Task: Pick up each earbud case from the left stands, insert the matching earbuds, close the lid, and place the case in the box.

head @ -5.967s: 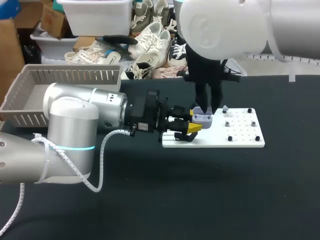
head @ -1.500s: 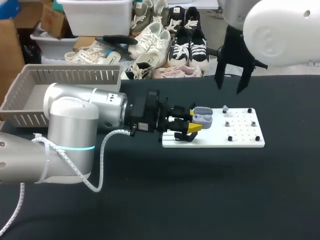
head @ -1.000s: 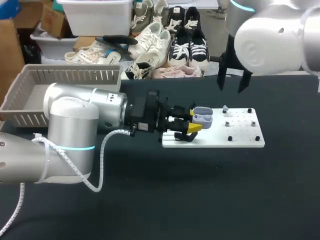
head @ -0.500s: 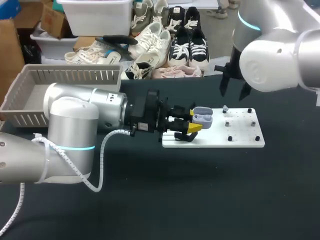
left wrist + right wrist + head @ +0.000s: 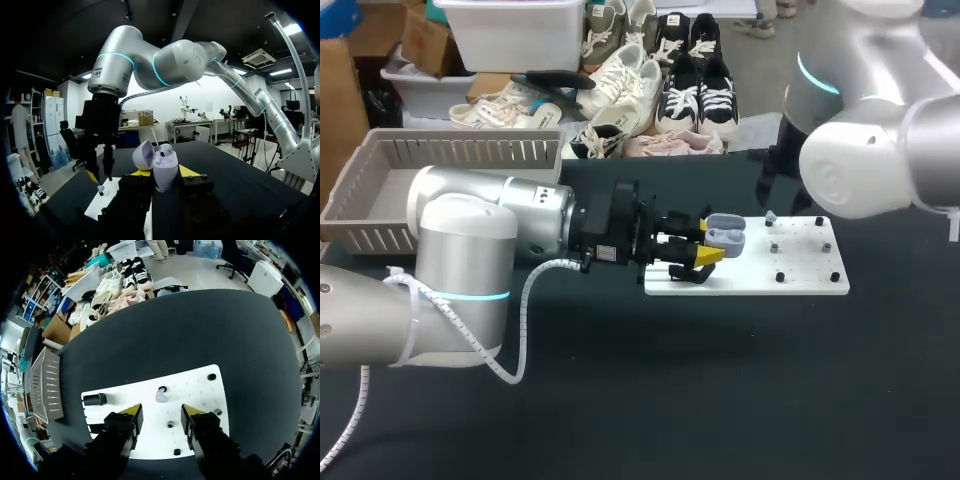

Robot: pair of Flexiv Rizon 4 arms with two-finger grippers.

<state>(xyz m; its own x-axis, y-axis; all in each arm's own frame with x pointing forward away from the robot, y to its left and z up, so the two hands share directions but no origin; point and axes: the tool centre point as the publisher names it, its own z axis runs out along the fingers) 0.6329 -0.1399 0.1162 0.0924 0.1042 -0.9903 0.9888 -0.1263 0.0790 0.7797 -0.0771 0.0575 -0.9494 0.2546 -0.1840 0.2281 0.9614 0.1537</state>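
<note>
Now the left jaws squeeze the open case [image 5: 165, 169], and the right jaws hang wide over the tiny earbud [image 5: 161, 397]. A crooked pinch could flick it away.

The left arm [image 5: 470, 250] and right arm [image 5: 865, 150] are glossy silver-grey, with rounded joints and cyan light rings. A white coiled cable [image 5: 525, 300] trails the left; the black fingers [image 5: 708, 257] have yellow tips.
</note>
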